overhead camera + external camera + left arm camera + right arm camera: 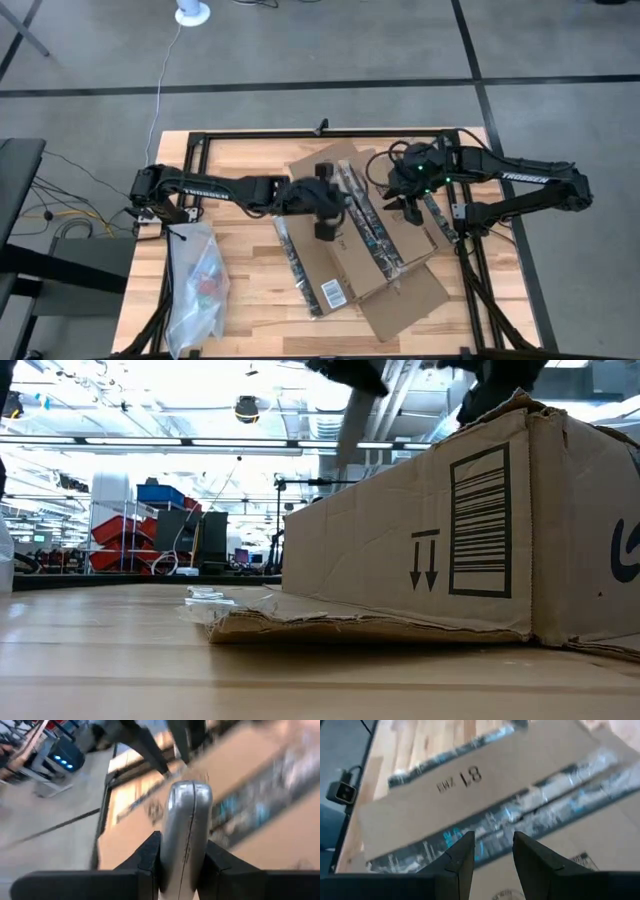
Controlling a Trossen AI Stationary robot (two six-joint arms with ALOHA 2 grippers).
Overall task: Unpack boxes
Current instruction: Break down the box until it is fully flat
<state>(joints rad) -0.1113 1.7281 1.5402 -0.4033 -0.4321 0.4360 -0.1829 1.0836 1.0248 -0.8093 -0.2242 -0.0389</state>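
The brown cardboard box [360, 235] lies in the middle of the table with its flaps spread and dark tape strips [520, 815] along its top; an "81" print [470, 777] shows in the right wrist view. My left gripper [326, 215] hovers over the box's left half, shut on a silvery tool with a rounded end [187, 815]. My right gripper [405, 200] hangs open over the box's far right part, its fingers [462, 855] above the tape with nothing between them. In the low view the box's side [450, 540] rests on the tabletop. My left gripper pinches the silvery tool's shaft [182, 860] between its two fingers, one on each side. The tool's rounded free end [190, 795] sticks out past the fingertips toward the box. Whether that end touches the cardboard I cannot tell.
A clear plastic zip bag [195, 285] with colourful contents lies at the near left of the table. A black frame [200, 150] runs round the tabletop. A box flap [405, 300] spreads toward the near right, and another lies flat on the wood [300, 622].
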